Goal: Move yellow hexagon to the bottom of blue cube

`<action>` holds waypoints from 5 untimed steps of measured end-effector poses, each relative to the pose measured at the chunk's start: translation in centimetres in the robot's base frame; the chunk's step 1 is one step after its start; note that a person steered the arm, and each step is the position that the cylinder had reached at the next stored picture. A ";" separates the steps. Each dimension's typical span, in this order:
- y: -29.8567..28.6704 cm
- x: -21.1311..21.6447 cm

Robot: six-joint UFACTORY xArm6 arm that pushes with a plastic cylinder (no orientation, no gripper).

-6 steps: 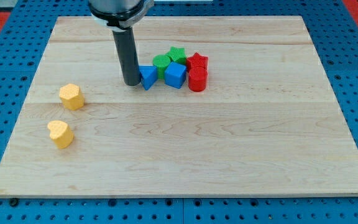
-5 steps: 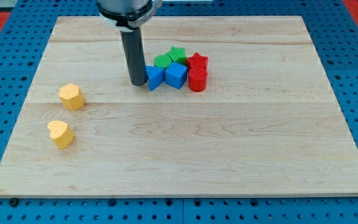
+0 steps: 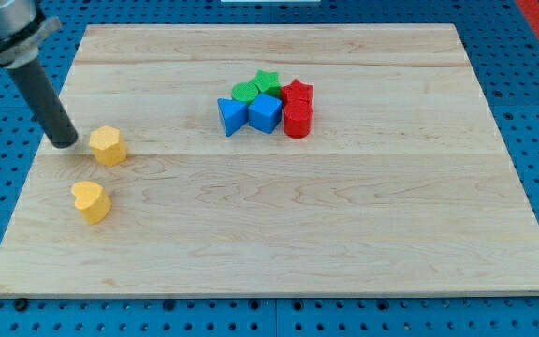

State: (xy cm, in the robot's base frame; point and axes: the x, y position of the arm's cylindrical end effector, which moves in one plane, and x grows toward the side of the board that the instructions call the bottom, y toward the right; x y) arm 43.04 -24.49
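The yellow hexagon [image 3: 108, 145] sits at the view's left on the wooden board [image 3: 344, 215]. My tip [image 3: 65, 143] stands just left of it, a small gap apart. The blue cube [image 3: 265, 113] is up near the middle, in a cluster of blocks, far to the right of my tip. The blue triangle [image 3: 232, 115] touches the cube's left side.
A yellow heart [image 3: 91, 200] lies below the hexagon. Around the blue cube are a green round block [image 3: 245, 92], a green star [image 3: 268, 81], a red star [image 3: 297, 93] and a red cylinder [image 3: 297, 120]. The board's left edge is close to my tip.
My tip left the blue triangle's left side and swung far left to the yellow hexagon. Before that, it nudged the triangle right against the blue cube.
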 end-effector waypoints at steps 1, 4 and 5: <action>4.7 0.9; 15.0 2.2; 15.0 4.3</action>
